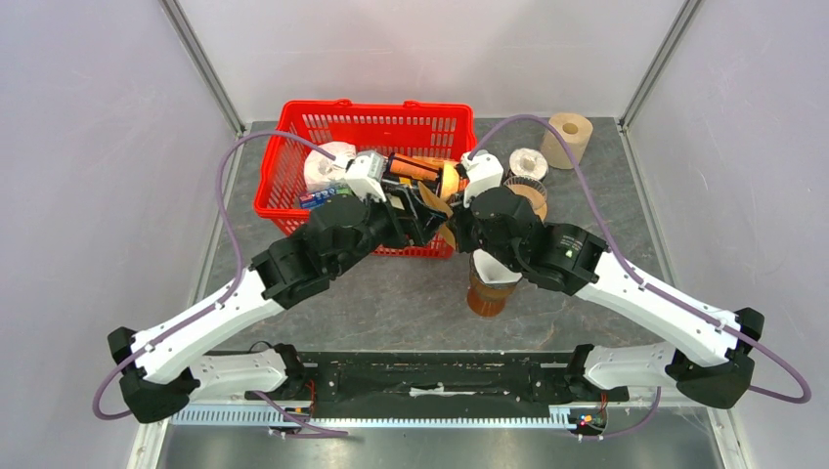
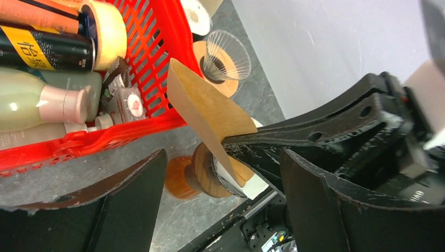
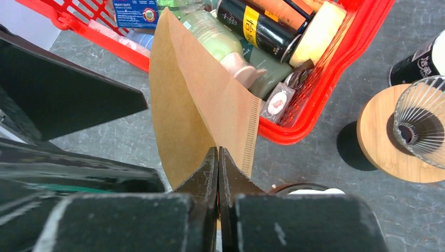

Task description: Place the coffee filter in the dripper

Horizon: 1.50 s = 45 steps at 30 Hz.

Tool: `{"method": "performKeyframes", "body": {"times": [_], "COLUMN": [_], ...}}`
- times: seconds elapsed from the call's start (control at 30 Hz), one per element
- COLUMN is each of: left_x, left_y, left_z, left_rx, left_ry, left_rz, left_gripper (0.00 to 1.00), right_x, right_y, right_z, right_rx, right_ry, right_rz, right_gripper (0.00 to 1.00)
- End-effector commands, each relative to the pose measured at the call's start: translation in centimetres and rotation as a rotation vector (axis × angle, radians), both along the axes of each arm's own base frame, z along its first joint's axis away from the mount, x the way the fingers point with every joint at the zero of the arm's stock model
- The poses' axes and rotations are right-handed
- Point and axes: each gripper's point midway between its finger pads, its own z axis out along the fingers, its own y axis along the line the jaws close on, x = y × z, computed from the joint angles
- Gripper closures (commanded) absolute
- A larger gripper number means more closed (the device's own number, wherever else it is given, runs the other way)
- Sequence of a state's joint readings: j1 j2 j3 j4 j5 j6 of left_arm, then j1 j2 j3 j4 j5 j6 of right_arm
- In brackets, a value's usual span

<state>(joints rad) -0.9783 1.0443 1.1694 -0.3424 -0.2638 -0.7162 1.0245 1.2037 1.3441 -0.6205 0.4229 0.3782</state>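
Note:
My right gripper (image 3: 218, 152) is shut on a folded brown paper coffee filter (image 3: 199, 100), holding it by its lower edge above the table in front of the red basket. The filter also shows in the left wrist view (image 2: 210, 107) and in the top view (image 1: 436, 204). The dripper (image 3: 420, 123) (image 1: 529, 192) is ribbed clear glass on a round wooden base, standing to the right of the basket (image 2: 226, 54). My left gripper (image 2: 223, 205) is open and empty, its jaws wide apart on either side of the filter's lower end, close to the right gripper (image 1: 452, 221).
The red basket (image 1: 293, 161) holds bottles, a tape roll and small packets. An amber glass carafe (image 1: 487, 288) with a wooden collar and a white insert stands under the right wrist. A brown paper roll (image 1: 570, 137) and a white roll (image 1: 528, 161) stand at the back right.

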Motion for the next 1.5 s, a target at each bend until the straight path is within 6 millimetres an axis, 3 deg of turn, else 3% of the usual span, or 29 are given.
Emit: {"method": "performKeyframes", "body": {"times": [0.0,0.17,0.33,0.77,0.87,1.1,1.2,1.47], "left_x": [0.6,1.5,2.5,2.8,2.8,3.1,3.1,2.8], "left_y": [-0.4,-0.1,0.9,-0.5,-1.1,-0.2,0.7,1.5], "left_z": [-1.0,-1.9,-2.3,-2.6,-2.5,-3.6,-4.1,-4.6], "left_rx": [0.061,0.084,0.052,0.019,0.011,0.075,0.11,0.163], "left_ry": [-0.029,-0.015,0.006,0.015,0.017,0.059,0.075,0.094], "left_rz": [0.038,0.123,0.241,0.225,0.212,0.265,0.297,0.308], "left_gripper": [0.17,0.24,0.46,0.55,0.64,0.92,0.96,0.98], "right_x": [-0.2,-0.5,-0.7,-0.8,-0.6,1.1,2.0,3.0], "right_y": [-0.2,0.1,0.4,0.6,0.6,-1.8,-3.6,-6.2], "right_z": [2.3,2.8,2.7,3.2,3.1,3.1,3.0,3.5], "right_rx": [0.08,0.103,0.115,0.143,0.148,0.096,0.038,-0.044], "right_ry": [0.003,0.003,0.011,0.004,0.003,-0.052,-0.085,-0.141], "right_rz": [-0.028,-0.006,0.011,0.019,0.013,-0.127,-0.216,-0.331], "right_gripper": [1.0,1.0,1.0,1.0,1.0,1.0,1.0,1.0]}}
